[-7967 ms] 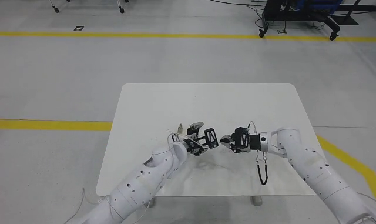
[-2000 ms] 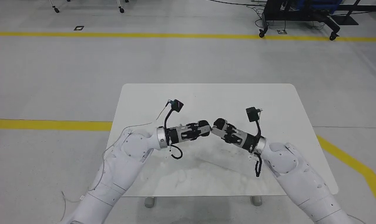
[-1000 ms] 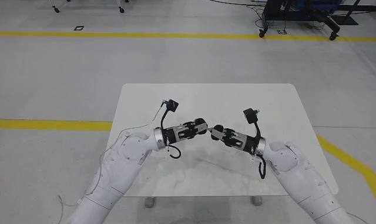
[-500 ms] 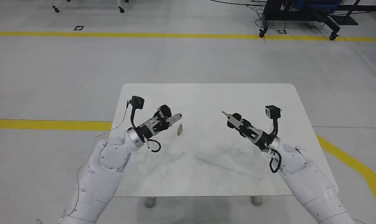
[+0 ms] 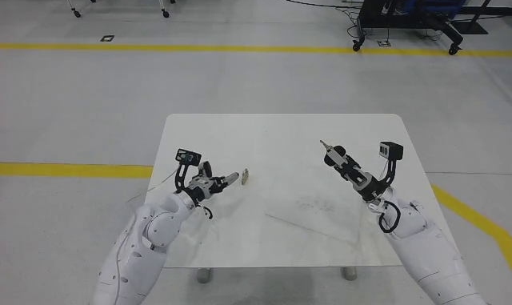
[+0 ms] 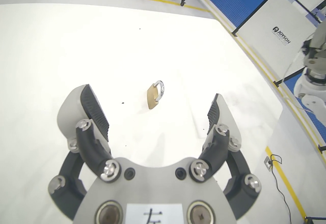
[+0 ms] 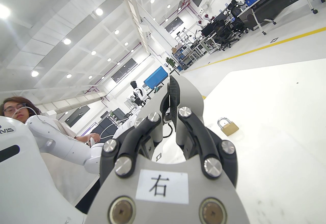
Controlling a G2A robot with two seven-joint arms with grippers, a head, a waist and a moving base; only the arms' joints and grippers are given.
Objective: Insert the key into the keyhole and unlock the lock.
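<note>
White rectangular table top (image 5: 336,225): this is the work surface, and both arms are positioned over it, one at each side.

Left gripper (image 5: 230,178): we find it low over the left half of the table. Its jaws stand spread wide, and the black ribbed pads (image 6: 94,108) face each other with nothing between them. It holds no object.

Right gripper (image 5: 326,147): we find it raised over the right half of the table, well apart from the left gripper. Its jaws are pressed together. A thin silver key (image 5: 322,143) projects a short way beyond the fingertips. In the right wrist view we see only a narrow metal edge between the closed pads, so we cannot tell how the blade is oriented.

Small brass padlock with a silver shackle (image 6: 152,96): it rests on the table surface just beyond the left gripper's fingertips, near them but not touching. In the left wrist view it lines up with the gap between the open fingers. It lies well apart from the right gripper and the key. We cannot tell whether the shackle is latched or released.
</note>
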